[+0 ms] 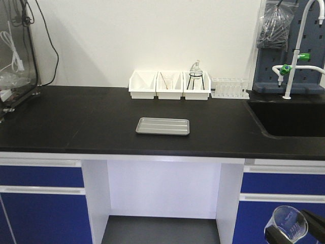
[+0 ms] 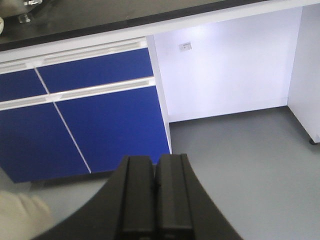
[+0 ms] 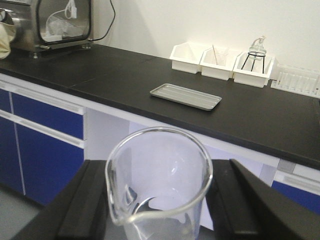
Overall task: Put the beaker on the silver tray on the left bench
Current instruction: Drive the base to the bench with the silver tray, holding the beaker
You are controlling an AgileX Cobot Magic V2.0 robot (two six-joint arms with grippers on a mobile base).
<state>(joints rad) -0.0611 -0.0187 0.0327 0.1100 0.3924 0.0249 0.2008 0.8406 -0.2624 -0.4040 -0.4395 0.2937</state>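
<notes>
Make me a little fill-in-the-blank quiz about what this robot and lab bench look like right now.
The right gripper holds the beaker; the left gripper is ____.
The silver tray has ____ lying in it.
Behind it stand ____ white bins.
Missing words: shut; nothing; three.

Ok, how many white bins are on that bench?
3, side by side in one row behind the silver tray: left bin, middle bin, right bin. None appears hidden.
</notes>
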